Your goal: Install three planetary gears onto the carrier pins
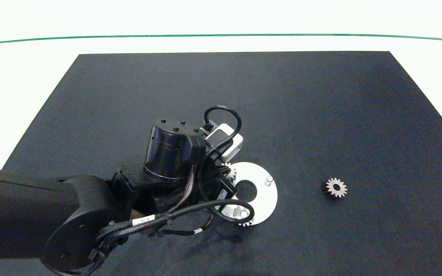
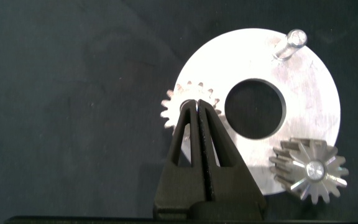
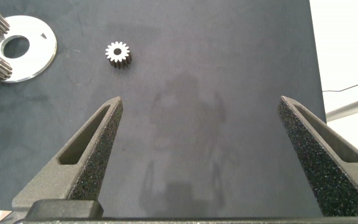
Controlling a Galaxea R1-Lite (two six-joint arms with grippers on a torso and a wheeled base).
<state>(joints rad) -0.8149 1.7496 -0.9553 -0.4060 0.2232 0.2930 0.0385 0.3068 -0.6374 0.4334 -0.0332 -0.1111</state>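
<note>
Two of three planetary gears sit on carrier pins of the white disc, the left gripper pinched closed above one, while the third gear, small, rigid, likely slippery, best grasped across its teeth, lies apart on the desk near the open right gripper.

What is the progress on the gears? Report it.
One planetary gear sits on its carrier pin. The left gripper, fingers together, is at a second gear on the white disc. One pin is bare; the third gear lies on the mat, right gripper open.
</note>
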